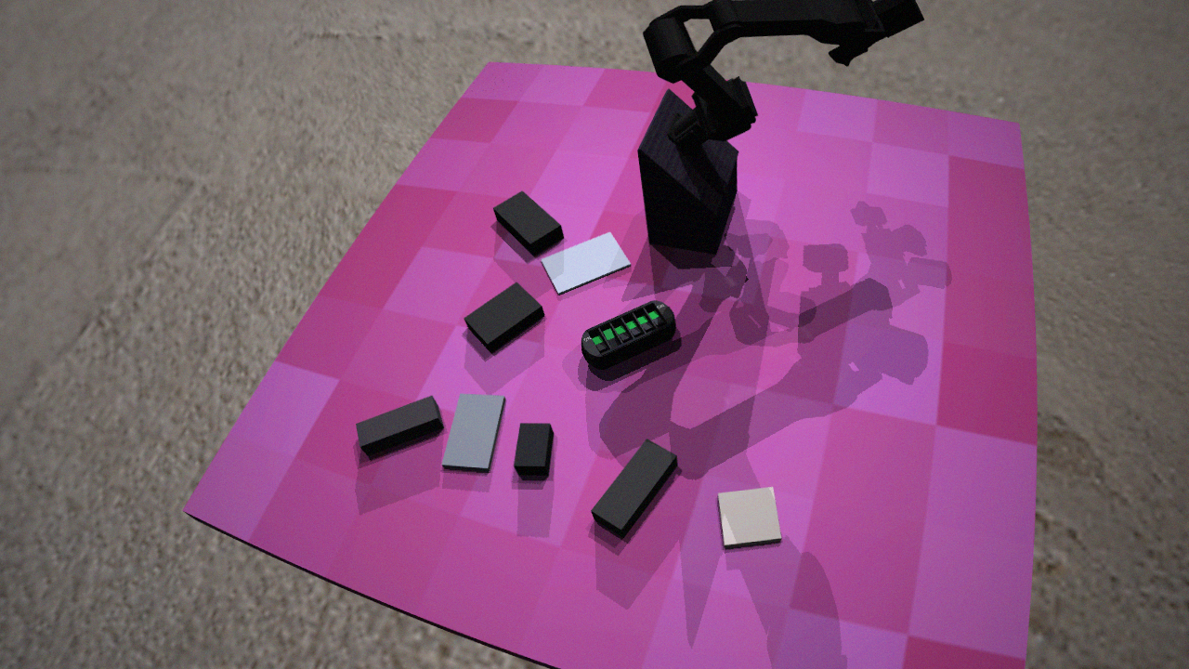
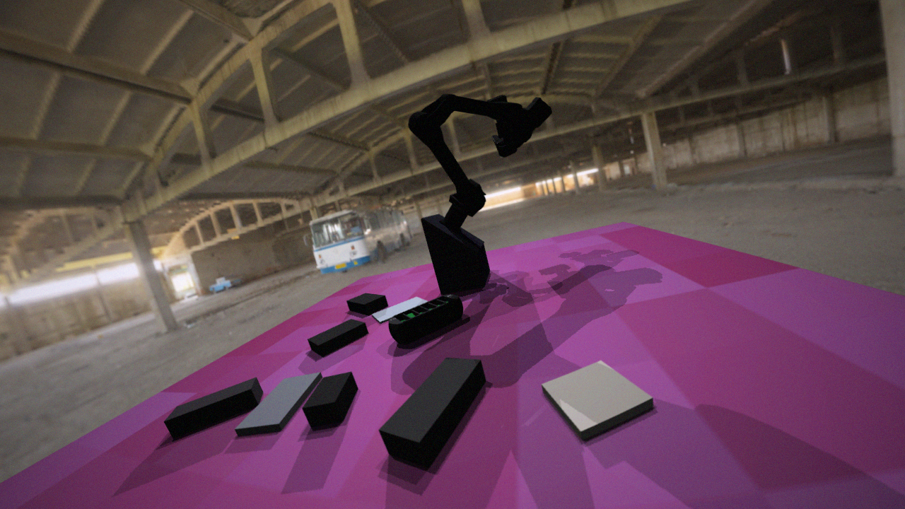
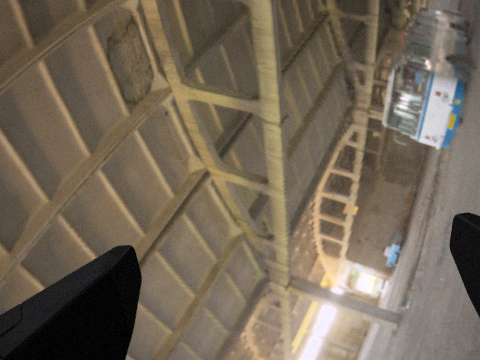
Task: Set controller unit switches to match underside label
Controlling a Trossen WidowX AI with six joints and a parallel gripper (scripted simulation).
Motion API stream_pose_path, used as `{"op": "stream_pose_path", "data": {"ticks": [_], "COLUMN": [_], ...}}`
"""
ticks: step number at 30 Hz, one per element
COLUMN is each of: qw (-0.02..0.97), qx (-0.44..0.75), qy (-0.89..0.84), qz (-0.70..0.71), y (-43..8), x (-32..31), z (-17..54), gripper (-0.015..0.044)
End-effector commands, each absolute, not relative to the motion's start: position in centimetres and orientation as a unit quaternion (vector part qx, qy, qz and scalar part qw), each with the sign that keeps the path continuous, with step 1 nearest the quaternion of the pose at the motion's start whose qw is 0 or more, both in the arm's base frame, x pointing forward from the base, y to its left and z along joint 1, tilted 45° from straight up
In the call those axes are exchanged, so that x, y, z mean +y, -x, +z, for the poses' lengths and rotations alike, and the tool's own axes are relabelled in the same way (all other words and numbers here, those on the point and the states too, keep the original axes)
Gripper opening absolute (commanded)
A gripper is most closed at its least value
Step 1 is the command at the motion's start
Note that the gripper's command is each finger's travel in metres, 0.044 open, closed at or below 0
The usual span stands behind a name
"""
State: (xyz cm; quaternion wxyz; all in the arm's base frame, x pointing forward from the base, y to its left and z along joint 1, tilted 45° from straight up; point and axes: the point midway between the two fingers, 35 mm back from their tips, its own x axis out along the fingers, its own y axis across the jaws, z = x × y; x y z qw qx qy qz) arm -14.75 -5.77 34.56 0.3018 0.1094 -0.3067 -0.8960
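The dark grey controller unit [image 1: 630, 342] [image 2: 427, 329] sits upright on its base, in front of the arm's pedestal. Its six rocker switches face up, and each shows a green end along the side nearer the pedestal in the top view. Which ends are pressed down is too small to tell. The label on the underside is hidden. My gripper [image 3: 299, 249] is open and empty, with its two dark fingers wide apart in the wrist view. It is raised high above the bench, well away from the unit and facing off over the surroundings.
Black blocks [image 1: 528, 223] [image 1: 503, 317] [image 2: 433, 411] lie around the unit. A white plate [image 1: 586, 262] lies beyond it, a grey plate [image 1: 474, 432] [image 2: 279, 405] lies between blocks at the front left, and a beige square plate [image 1: 749, 516] [image 2: 597, 399] lies at the front right.
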Motion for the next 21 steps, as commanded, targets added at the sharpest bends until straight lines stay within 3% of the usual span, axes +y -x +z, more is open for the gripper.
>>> {"op": "stream_pose_path", "data": {"ticks": [1, 7, 15, 21], "qw": [0.302, 0.271, 0.068, -0.061], "qx": [-0.307, -0.295, -0.227, -0.168], "qy": [-0.109, -0.098, -0.070, -0.079], "qz": [-0.896, -0.911, -0.969, -0.981], "y": [14.7, 15.6, 18.1, 17.2], "x": [-5.8, -4.3, 5.3, 13.7], "z": [34.6, 34.7, 35.5, 35.0], "gripper": [0.0374, 0.0216, 0.0006, 0.0000]}}
